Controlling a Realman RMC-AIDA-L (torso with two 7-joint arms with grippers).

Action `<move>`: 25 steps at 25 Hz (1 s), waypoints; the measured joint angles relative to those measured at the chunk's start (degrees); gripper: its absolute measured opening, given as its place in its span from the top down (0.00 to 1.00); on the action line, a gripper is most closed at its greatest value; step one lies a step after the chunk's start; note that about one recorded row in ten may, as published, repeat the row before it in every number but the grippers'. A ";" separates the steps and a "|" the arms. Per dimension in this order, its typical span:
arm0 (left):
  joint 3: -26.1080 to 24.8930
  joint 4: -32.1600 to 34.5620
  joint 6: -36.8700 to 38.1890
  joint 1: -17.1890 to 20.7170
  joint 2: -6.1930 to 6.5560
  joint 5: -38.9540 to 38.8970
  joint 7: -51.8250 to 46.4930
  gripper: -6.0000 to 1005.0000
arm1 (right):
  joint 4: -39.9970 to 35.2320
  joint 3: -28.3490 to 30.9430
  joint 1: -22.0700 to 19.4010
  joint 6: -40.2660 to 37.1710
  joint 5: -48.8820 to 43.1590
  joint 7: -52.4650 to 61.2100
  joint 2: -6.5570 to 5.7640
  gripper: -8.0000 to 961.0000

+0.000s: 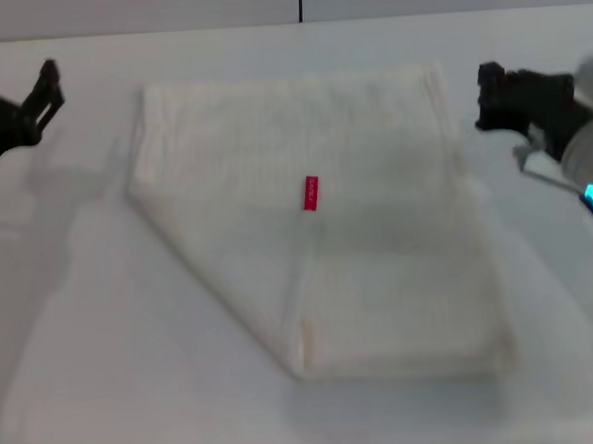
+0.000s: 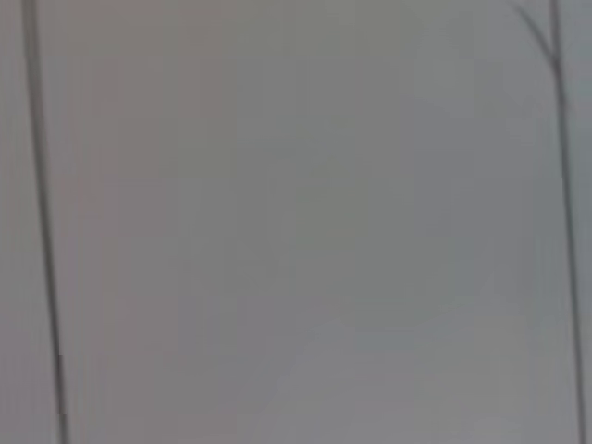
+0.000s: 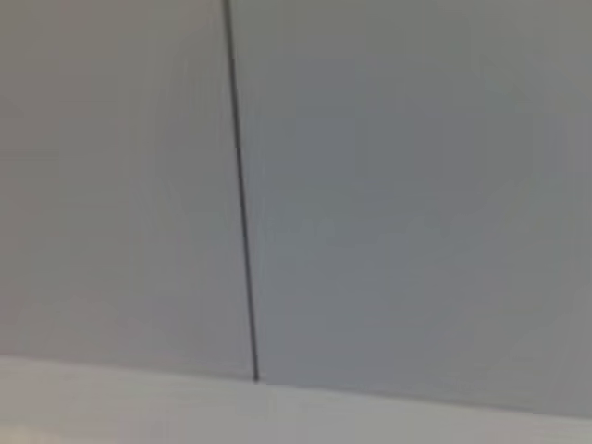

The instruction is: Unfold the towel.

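The towel (image 1: 317, 231) is a white cloth with faint ribbed stripes, lying flat in the middle of the table in the head view. Its left part is folded over along a diagonal edge that runs from the far left to the near middle. A small red tag (image 1: 310, 193) shows near its centre. My left gripper (image 1: 16, 83) is open and empty, raised off the towel's far left corner. My right gripper (image 1: 494, 97) is raised just right of the towel's far right corner and holds nothing. Both wrist views show no towel.
The white table (image 1: 86, 372) spreads around the towel on all sides. A grey wall with a dark seam (image 1: 299, 1) stands behind it. The wrist views show only grey wall panels, with thin seams in the left wrist view (image 2: 37, 222) and right wrist view (image 3: 242, 231), and a strip of the white table along the bottom of the right one.
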 joint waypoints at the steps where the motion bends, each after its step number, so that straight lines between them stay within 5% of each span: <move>1: 1.39 -5.87 -6.44 0.30 1.86 -0.01 -1.01 0.24 | -3.76 6.15 0.80 -11.17 0.08 -1.04 0.90 0.85; 3: 2.05 -7.96 -9.10 0.26 2.67 0.00 -1.53 0.24 | -5.05 8.83 1.64 -16.53 0.25 -1.03 0.99 0.91; 6: 4.77 -15.89 -21.96 -1.81 6.33 -0.01 -4.07 0.24 | -5.39 19.48 7.52 -32.93 0.43 2.33 0.87 0.99; 10: 5.36 -20.31 -29.58 -3.09 7.12 -0.03 -3.94 0.24 | -2.19 26.83 12.86 -41.61 0.00 3.35 0.78 0.99; 11: 5.17 -22.48 -34.06 -3.66 6.84 -0.05 -2.57 0.25 | 0.68 30.59 16.28 -45.72 -0.13 3.37 0.63 0.99; 14: 4.46 -23.84 -37.22 -3.92 6.04 -0.09 -0.89 0.25 | 2.58 32.47 18.25 -47.49 -1.02 3.27 0.56 0.99; 21: 1.81 -27.64 -49.89 -5.83 4.32 -0.47 2.64 0.25 | 2.78 32.56 19.67 -48.32 -2.52 3.03 0.74 0.99; 25: -0.67 -30.39 -55.98 -6.29 2.08 -1.49 7.71 0.26 | 2.55 32.62 20.08 -49.27 -2.73 3.03 0.67 0.99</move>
